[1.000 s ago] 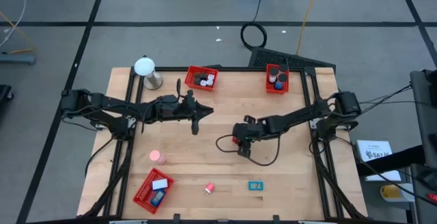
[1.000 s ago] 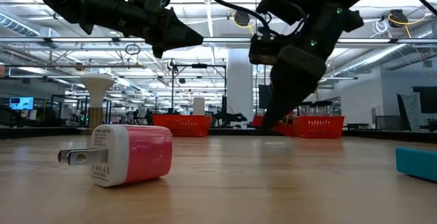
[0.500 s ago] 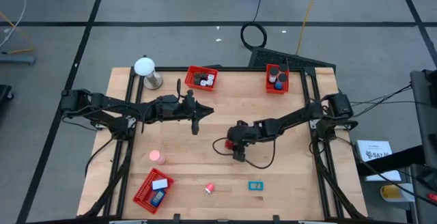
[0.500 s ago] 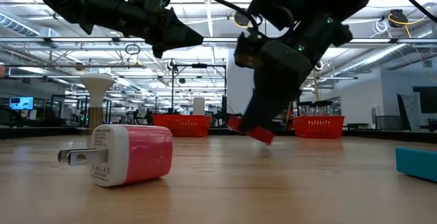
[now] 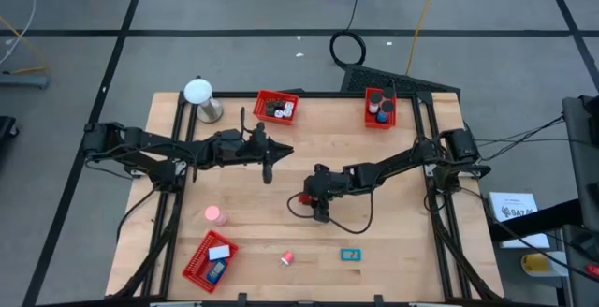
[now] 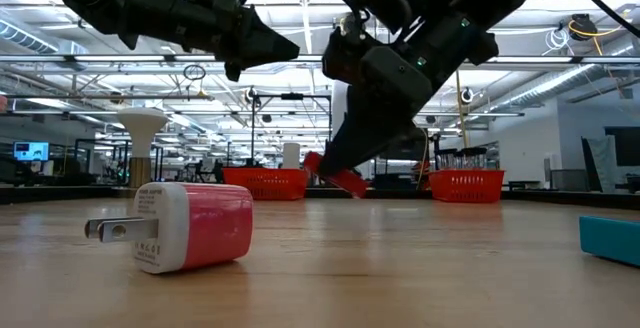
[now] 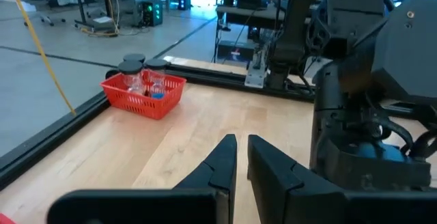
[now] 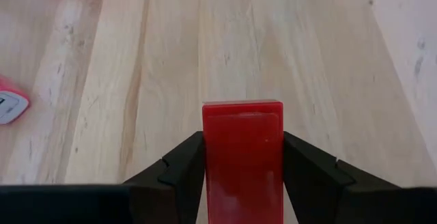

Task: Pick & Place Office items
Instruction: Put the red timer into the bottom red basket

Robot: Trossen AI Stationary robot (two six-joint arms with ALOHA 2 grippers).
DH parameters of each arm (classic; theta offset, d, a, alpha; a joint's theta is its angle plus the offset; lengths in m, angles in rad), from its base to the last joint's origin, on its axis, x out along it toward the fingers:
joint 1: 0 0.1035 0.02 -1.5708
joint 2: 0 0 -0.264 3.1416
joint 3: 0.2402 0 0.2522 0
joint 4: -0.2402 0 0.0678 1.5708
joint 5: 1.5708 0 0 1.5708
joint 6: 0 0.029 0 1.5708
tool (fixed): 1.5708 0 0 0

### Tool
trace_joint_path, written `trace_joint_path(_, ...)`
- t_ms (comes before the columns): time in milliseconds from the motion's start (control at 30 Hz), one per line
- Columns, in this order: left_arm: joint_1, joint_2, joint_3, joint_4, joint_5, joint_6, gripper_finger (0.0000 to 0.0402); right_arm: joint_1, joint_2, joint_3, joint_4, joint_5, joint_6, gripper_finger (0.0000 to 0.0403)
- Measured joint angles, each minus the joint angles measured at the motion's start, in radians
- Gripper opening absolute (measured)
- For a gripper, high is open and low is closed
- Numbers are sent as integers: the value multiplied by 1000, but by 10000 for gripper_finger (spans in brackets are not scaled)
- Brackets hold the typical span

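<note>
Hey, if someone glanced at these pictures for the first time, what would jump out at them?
The right gripper mid-table, lifting a red block clear of the wood. Next, the pink and white plug adapter lying close to the low camera. The left gripper hangs shut above the table's middle.

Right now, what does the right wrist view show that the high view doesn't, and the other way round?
Only the right wrist view shows the right gripper clamped on both sides of a red block, above bare wood. Only the high view shows the left gripper hovering mid-table, three red trays, for instance, the white ball on its stand and a blue piece. Both show the wooden table and a pink-and-white charger.
</note>
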Motion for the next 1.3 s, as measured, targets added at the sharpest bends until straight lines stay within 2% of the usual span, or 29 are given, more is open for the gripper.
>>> trace_joint_path(400, 0, 0, 0, 20, 0, -1, 42, 0, 0, 0, 17, 46, -37, 169)
trace_joint_path(833, -1, 0, 0, 14, 1, -78, 42, 0, 0, -15, 58, 47, -59, 220)
trace_joint_path(933, 0, 0, 0, 3, 2, -104, 42, 1, -59, -19, 6, 55, -72, 221)
trace_joint_path(1100, -9, 0, 0, -35, 18, -102, 42, 8, -193, -75, -36, 157, -116, 173)
trace_joint_path(1300, -64, 0, 0, -78, 41, -96, 42, 2, -342, -285, 134, 160, -91, 64)
